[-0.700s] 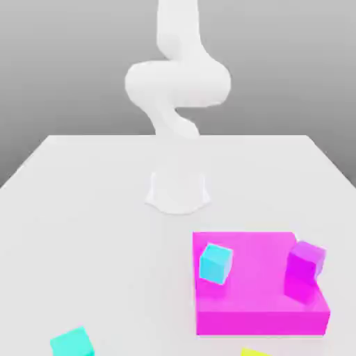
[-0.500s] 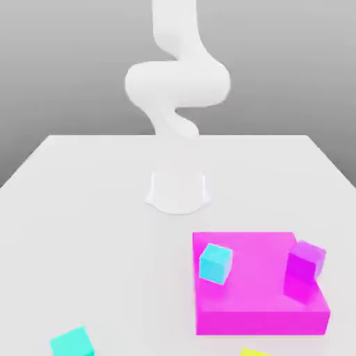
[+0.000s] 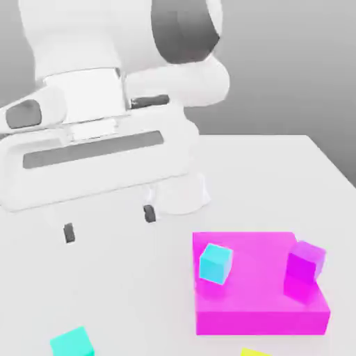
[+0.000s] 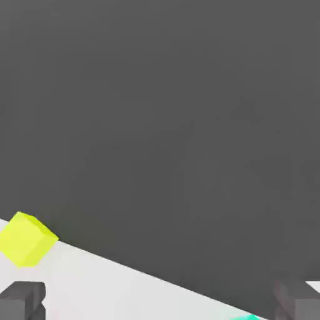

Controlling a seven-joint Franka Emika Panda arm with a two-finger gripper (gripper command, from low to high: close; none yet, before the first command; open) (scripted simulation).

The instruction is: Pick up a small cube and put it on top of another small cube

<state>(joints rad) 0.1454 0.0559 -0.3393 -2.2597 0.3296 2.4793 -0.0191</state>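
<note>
Beside the magenta block, toward the exterior view's left, the open gripper is hovering; the turquoise cube is lying nearer the camera, while cyan and purple cubes are resting atop.

In the exterior view, the bottom edge cuts off the turquoise cube and the yellow object.

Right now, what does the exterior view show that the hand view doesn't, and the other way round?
Exterior view: the big pink block, the blue cube, the purple cube and the arm.

Hand view: a broad dark grey area past the table's edge.

Both: part of the turquoise cube, the yellow cube, the white table and the claw, open.
</note>
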